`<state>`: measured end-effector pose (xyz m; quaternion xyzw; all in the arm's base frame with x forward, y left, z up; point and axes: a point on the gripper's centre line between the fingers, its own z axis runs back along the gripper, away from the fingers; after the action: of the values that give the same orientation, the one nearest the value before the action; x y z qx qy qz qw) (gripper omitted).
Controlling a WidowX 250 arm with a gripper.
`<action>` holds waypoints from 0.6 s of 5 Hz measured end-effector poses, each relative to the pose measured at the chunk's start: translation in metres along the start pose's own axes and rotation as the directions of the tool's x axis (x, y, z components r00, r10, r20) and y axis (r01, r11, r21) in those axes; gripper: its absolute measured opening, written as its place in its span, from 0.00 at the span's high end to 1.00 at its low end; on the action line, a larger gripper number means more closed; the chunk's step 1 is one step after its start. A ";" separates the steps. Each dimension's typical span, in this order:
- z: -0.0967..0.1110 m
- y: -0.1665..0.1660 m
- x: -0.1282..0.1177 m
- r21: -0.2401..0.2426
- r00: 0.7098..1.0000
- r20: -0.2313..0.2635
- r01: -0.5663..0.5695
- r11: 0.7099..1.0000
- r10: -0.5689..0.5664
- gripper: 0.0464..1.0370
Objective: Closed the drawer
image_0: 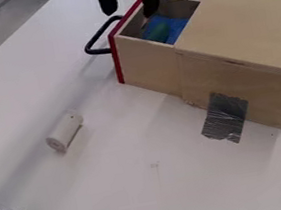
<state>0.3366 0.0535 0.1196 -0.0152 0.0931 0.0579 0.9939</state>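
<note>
drawer (150, 66): is standing open between 12 and 1 o'clock, its red front (117, 62) facing 10 o'clock, its back end still inside the box (243, 31), which is sitting toward 2 o'clock; closing is still needing to be done.
claw (129, 14): is hanging at 12 o'clock, released and grasping nothing, its two fingers parting across the front's top edge; one is pointing down on the handle side, the other over the inside.
handle (88, 46): is sticking out toward 10 o'clock, near the claw.
step in hand: seems to be pushing the drawer home; the red front is needing a steady shove toward 4 o'clock, in line with the drawer's side, low and near its middle so that nothing is skewing or jamming. the inner finger is perhaps wanting to clear the rim before the box is coming close, or it could be getting pinched.
cloth (175, 29): is lying inside, blue, with a green thing (158, 33) beside or on it; both are seeming low enough to be passing under the lid.
tape (226, 117): is running from the box down to the table (122, 181) near 4 o'clock, probably holding the box against the push.
cylinder (64, 131): is lying near 9 o'clock, white, well apart from the drawer's path.
writing: nothing is reading clearly.
</note>
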 end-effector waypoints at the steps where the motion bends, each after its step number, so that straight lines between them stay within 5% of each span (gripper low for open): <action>1: -0.014 0.000 0.001 -0.003 0.999 -0.043 -0.002 1.000 0.002 0.04; 3: -0.009 0.036 0.006 -0.052 0.994 -0.016 -0.111 0.992 0.111 0.04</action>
<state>0.3364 0.0893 0.1091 -0.0364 0.0987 0.1154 0.9877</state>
